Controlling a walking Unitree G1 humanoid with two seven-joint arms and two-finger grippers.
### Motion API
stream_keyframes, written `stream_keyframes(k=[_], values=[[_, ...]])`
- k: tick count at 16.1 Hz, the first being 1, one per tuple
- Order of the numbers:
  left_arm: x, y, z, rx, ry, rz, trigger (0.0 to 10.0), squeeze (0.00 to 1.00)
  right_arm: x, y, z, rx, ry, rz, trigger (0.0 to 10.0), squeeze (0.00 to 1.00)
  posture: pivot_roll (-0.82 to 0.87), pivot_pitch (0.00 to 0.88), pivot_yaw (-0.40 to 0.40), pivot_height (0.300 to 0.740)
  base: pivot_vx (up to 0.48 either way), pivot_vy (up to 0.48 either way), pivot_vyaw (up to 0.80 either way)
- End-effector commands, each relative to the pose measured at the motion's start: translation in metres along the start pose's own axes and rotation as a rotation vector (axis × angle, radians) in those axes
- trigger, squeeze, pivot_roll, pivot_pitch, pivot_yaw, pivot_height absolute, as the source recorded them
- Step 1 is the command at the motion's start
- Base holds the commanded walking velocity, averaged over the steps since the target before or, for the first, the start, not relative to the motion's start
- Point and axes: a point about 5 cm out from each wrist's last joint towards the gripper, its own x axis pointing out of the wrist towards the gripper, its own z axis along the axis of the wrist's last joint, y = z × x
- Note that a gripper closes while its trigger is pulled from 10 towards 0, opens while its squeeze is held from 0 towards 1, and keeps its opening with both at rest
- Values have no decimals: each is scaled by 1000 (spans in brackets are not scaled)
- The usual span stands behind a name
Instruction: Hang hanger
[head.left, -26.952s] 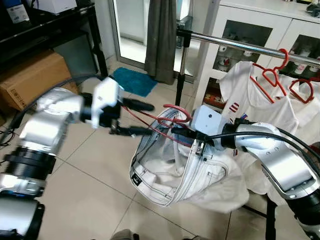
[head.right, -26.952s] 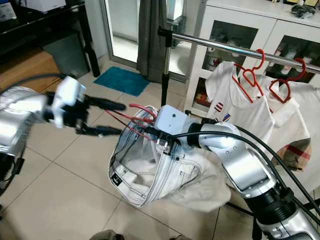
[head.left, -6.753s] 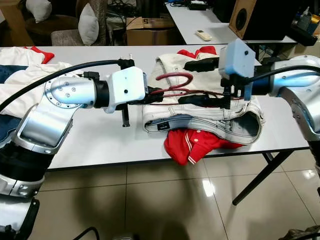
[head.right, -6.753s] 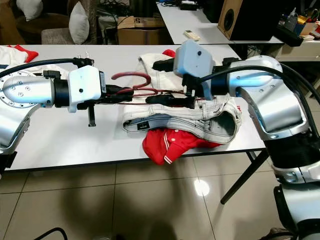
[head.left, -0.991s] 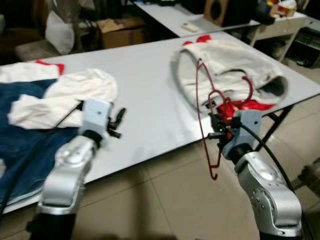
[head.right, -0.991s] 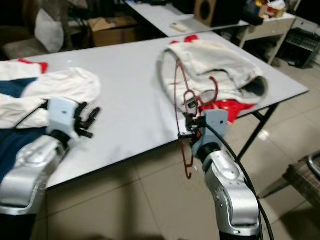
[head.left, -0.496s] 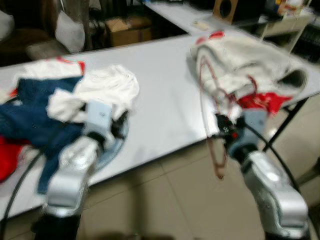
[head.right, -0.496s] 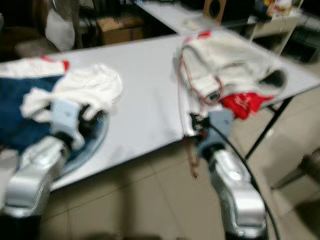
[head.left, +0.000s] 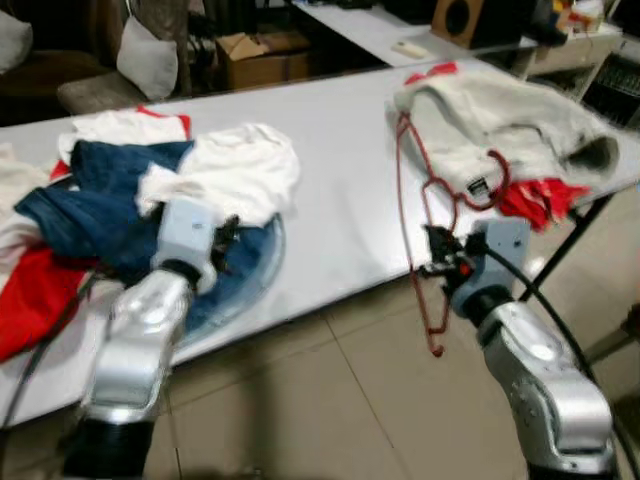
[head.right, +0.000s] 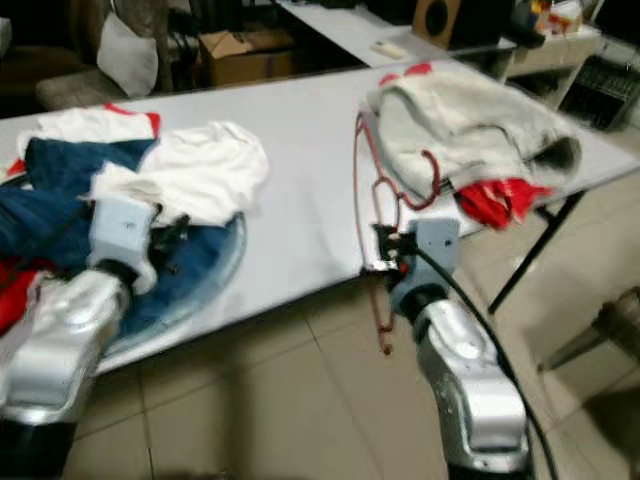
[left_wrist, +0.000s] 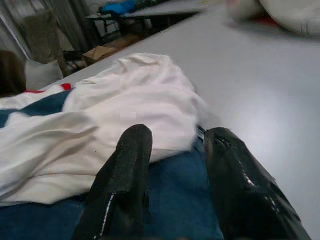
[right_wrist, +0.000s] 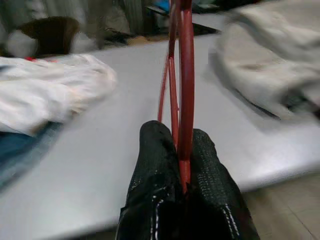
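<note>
two long grey worktops (head.left: 340, 190) stand over glossy beige floor tiles (head.left: 330, 420). we see no readable writing. our right hand (right_wrist: 182, 165) is clamped on a thin red wire hanger (head.left: 425, 235), held upright at the near edge beside cream trousers (head.left: 500, 120). our left hand (left_wrist: 175, 150), parted, hovers over soft white (head.left: 235, 170) and blue clothes (head.left: 90, 205).

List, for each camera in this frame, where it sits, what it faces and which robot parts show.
Left eye, right eye: head, looking down over the long white table; both silver arms.
Left wrist: along the left gripper, open above white shirt and blue denim.
Right wrist: along the right gripper, shut on the red wire hanger.
Shared: hanger, shirt, the cream jeans.
</note>
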Motion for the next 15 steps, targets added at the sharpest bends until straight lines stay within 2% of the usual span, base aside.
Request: stream_keyframes(k=[1, 3, 4, 6, 7, 8, 11, 14, 15], values=[[2, 13, -2, 74, 23, 55, 10000, 0, 0, 0, 5, 0, -21, -4, 10000, 0, -61, 0, -4, 740, 0, 0, 0], [9, 27, -8, 190, 82, 102, 10000, 0, 1, -2, 4, -2, -16, -6, 10000, 0, -61, 0, -9, 740, 0, 0, 0], [13, 31, -8, 208, 92, 115, 10000, 0, 1, -2, 4, -5, -13, -5, 10000, 0, -62, 0, -9, 740, 0, 0, 0], [30, 38, -6, 297, 93, 76, 10000, 0, 0, -6, -1, -8, 12, -8, 10000, 0, -68, 0, -9, 740, 0, 0, 0], [34, 39, -7, 307, 99, 77, 10000, 0, 0, -7, -4, -10, 29, -7, 10000, 0, -67, 0, -12, 740, 0, 0, 0], [44, 47, -9, 314, 118, 101, 10000, 0, -2, -12, -12, -24, 62, -17, 10000, 0, -76, 0, -8, 740, 0, 0, 0], [57, 61, -9, 281, 137, 174, 10000, 0, -7, -20, -22, -35, 88, -32, 10000, 0, -99, 0, 0, 740, 0, 0, 0], [65, 69, -12, 339, 171, 216, 10000, 0, -14, -24, -25, -36, 103, -46, 10000, 0, -126, 0, 4, 740, 0, 0, 0], [68, 74, -14, 395, 190, 246, 10000, 0, -16, -24, -25, -36, 103, -46, 10000, 0, -134, 0, 5, 740, 0, 0, 0]])
